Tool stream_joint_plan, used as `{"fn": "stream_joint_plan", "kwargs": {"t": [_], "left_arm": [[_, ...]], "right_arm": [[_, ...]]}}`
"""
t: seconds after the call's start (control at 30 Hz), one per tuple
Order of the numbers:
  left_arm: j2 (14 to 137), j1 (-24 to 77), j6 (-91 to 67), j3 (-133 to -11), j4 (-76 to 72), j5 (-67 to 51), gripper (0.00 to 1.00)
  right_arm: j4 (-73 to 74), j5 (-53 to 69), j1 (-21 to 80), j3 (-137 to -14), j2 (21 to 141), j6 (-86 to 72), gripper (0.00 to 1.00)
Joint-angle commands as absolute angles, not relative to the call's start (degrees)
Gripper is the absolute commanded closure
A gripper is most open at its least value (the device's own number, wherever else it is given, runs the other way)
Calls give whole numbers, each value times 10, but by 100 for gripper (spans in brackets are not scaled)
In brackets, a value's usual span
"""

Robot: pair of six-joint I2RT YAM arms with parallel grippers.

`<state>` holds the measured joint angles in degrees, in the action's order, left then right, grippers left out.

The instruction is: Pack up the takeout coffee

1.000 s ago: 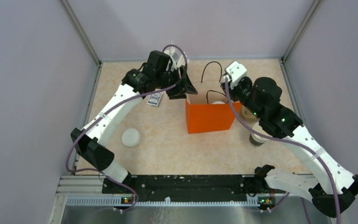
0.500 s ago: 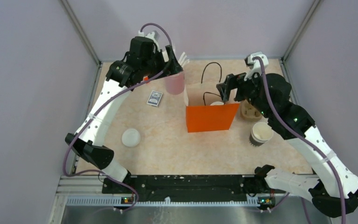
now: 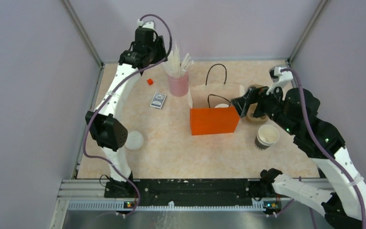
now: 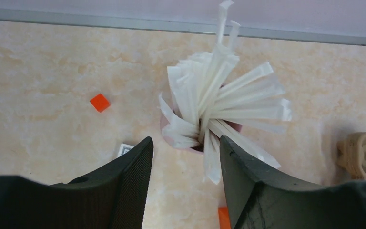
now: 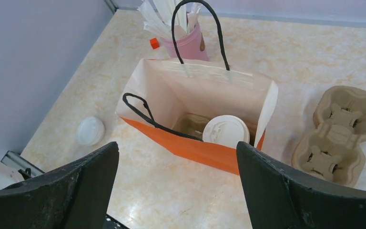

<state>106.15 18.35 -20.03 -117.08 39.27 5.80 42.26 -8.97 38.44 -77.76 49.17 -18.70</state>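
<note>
The takeout coffee stands inside the orange bag (image 3: 214, 120); only its white lid (image 3: 222, 105) shows there. In the right wrist view the lid (image 5: 226, 131) sits low in the bag (image 5: 205, 151), beside a cardboard insert. My right gripper (image 3: 242, 102) is open and empty, just right of the bag's right edge and above it; in its own view (image 5: 177, 148) the jaws stand wide apart. My left gripper (image 3: 159, 57) is open and empty at the far left, above the pink straw cup (image 3: 177, 84). In the left wrist view (image 4: 186, 162) it looks down on the straws (image 4: 219, 95).
A lidless dark cup (image 3: 267, 136) stands right of the bag. A cardboard cup carrier (image 3: 257, 114) lies behind it and shows in the right wrist view (image 5: 343, 133). A loose white lid (image 3: 134, 140), a card pack (image 3: 158, 100) and a small orange cube (image 3: 149, 81) lie on the left.
Both grippers have drawn away from the bag's opening. The left arm moved toward the far left corner, uncovering the pink straw cup. The right arm pulled back to the right.
</note>
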Motion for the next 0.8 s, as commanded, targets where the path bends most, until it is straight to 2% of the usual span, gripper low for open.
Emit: {"fn": "stream_joint_plan", "kwargs": {"t": [0.0, 0.23, 0.63, 0.77], "left_arm": [[1086, 158, -195, -1208, 326, 54, 42], [1073, 141, -233, -1119, 280, -36, 50], [1063, 140, -228, -1098, 283, -49, 67], [1060, 139, -225, -1105, 290, -58, 85]], "right_arm": [[440, -91, 379, -802, 476, -189, 10], [445, -109, 379, -799, 469, -180, 11], [425, -98, 379, -796, 488, -185, 12], [420, -102, 379, -792, 488, -182, 12]]}}
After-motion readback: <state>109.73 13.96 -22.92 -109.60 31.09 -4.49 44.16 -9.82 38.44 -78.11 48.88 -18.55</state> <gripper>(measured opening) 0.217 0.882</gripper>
